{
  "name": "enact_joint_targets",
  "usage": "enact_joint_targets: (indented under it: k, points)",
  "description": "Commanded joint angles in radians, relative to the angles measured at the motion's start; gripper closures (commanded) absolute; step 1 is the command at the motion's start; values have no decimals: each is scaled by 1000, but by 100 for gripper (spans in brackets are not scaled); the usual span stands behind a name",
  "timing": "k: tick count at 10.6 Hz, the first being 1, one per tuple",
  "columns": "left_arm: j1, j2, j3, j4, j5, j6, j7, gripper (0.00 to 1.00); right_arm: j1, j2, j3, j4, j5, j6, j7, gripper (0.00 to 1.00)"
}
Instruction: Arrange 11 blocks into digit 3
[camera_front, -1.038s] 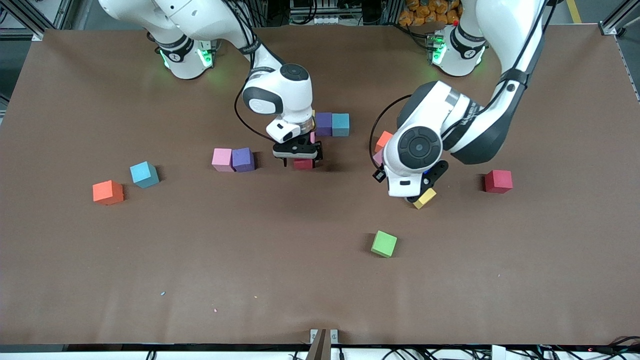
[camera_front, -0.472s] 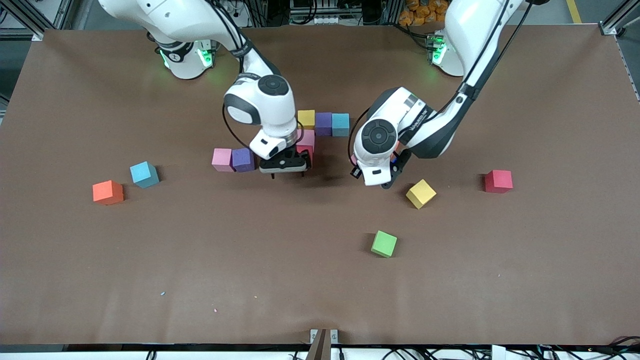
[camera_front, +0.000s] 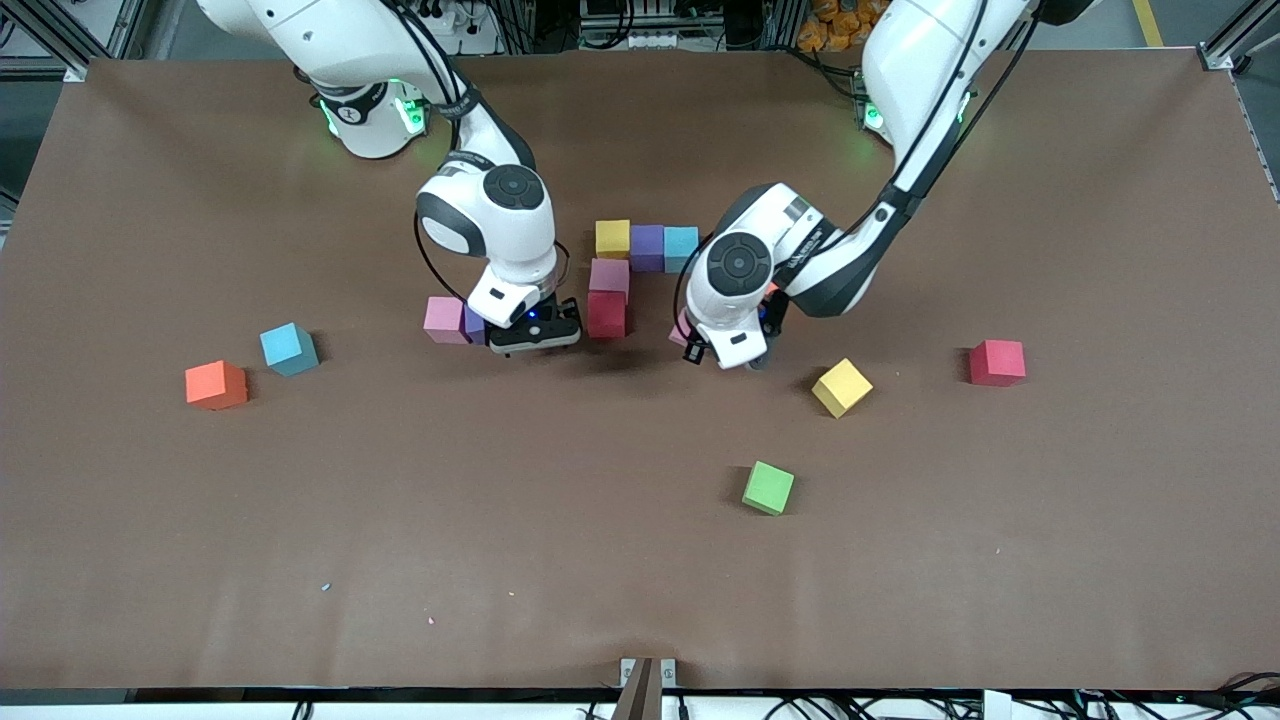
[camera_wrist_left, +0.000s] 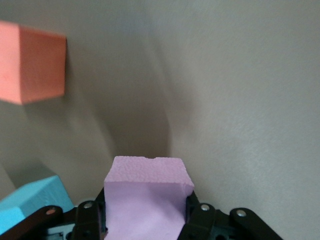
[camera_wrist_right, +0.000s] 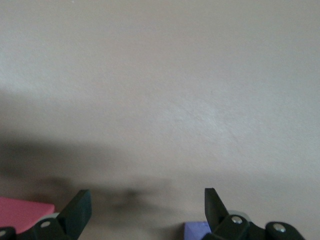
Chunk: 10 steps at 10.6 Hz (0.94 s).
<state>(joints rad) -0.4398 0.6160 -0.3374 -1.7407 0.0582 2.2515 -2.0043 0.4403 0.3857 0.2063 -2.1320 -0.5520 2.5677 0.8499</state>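
Observation:
Part of the digit 3 lies mid-table: a yellow (camera_front: 612, 238), purple (camera_front: 648, 247) and blue block (camera_front: 681, 248) in a row, with a pink (camera_front: 609, 275) and a red block (camera_front: 606, 313) in a column nearer the camera under the yellow one. My left gripper (camera_front: 712, 345) is shut on a pink block (camera_front: 681, 330), also in the left wrist view (camera_wrist_left: 147, 200), low beside the red block. My right gripper (camera_front: 535, 335) is open and empty (camera_wrist_right: 145, 212) over a loose purple block (camera_front: 474, 322) that touches a pink block (camera_front: 443, 319).
Loose blocks: blue (camera_front: 288, 348) and orange (camera_front: 215, 385) toward the right arm's end; yellow (camera_front: 841, 387), red (camera_front: 996, 362) and green (camera_front: 768, 487) toward the left arm's end. An orange block (camera_wrist_left: 30, 62) lies under the left arm.
My right gripper left the red block under the pink one and moved toward the loose purple block. My left gripper left the yellow block and carried a pink block toward the figure.

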Motion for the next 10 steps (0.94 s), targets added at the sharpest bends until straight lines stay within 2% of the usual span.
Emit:
enact_joint_targets:
  k: [1,2,4,8,10]
  points:
    - [-43,40,14,33,105,36,-193,100,-55,-76,12,-74,23,-3,-86,0]
    - [-59,68,14,67,124,39,-255,100,-61,-92,8,-101,23,-3,-100,0]
    - [-83,71,15,64,134,39,-309,100,-78,-109,7,-162,23,9,-103,0]
    - [-128,94,15,67,241,48,-490,100,-91,-131,10,-242,26,28,-89,0]
    - [-135,96,17,67,265,48,-527,100,-92,-128,7,-252,26,66,-89,0]
